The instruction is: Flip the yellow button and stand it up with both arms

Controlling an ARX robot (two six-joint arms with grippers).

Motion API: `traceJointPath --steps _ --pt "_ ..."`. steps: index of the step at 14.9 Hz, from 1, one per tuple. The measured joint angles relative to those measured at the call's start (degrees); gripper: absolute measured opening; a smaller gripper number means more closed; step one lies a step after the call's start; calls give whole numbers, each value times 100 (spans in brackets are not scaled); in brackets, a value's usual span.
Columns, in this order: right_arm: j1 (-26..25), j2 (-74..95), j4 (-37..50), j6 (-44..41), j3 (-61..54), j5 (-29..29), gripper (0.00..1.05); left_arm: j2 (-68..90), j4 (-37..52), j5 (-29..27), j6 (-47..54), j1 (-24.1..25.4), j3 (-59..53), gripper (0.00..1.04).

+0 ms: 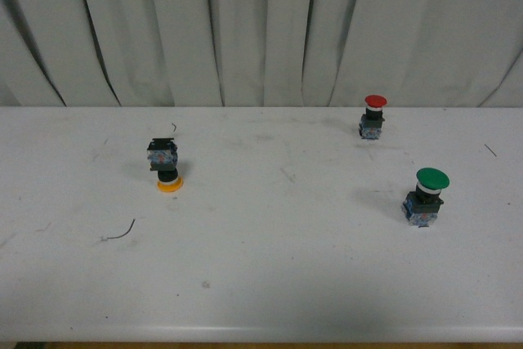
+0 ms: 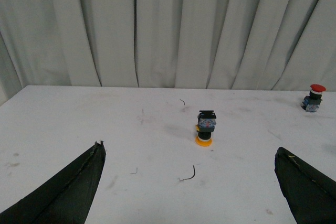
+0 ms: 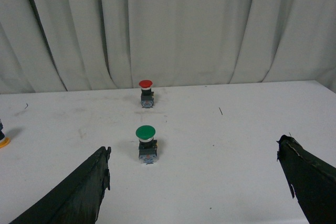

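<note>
Left gripper point(image 2: 189, 148) first: I'm seeing its two black fingers point(image 2: 68, 187) spread wide with nothing between them, hanging above the white table point(image 1: 261, 284) and touching nothing. Neither arm is showing in the front view.

Moving right, I'm passing a thin curl of wire point(image 1: 121, 233) lying loose. Just beyond it the yellow button point(image 1: 166, 167) is standing upside down on the left half of the table. Its cap is sitting flat on the surface, with the black collar above it and the dark block base with blue parts pointing up. It is facing the left wrist camera almost dead ahead.

I'm reading this as the approach, with nothing gripped yet. To do it well, I'm aiming to:
- bring the left fingers down around the block base and close on its flat sides, not the round collar;
- lift it clear of the table;
- hand it over to the other arm in the air;
- set the block down level before letting go, since I'm expecting so small a base to topple if released tilted.

Further right, the red-capped button point(image 1: 374, 117) is standing upright near the curtain. The green-capped button point(image 1: 426, 196) is upright too, nearer to me, and both are well apart from the yellow one.

Right gripper point(image 3: 194, 144) last: it is gaping empty, looking over the green cap. I'm wanting it to swing across without clipping either bystander.
</note>
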Motion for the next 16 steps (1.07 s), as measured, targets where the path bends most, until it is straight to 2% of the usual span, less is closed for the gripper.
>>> traceJointPath --steps 8,9,10,11,13,16 --pt "0 0 0 0 0 2 98 2 -7 -2 0 0 0 98" --pt "0 0 0 0 0 9 98 411 -944 -754 -271 -358 326 98" --pt "0 0 0 0 0 0 98 1082 -1423 -1401 -575 -754 719 98" --pt "0 0 0 0 0 -2 98 1303 -1305 -1585 -778 -876 852 98" --pt "0 0 2 0 0 0 98 1840 -538 -1528 -789 -837 1078 98" --pt "0 0 0 0 0 0 98 3910 1266 -525 -656 -205 1294 98"
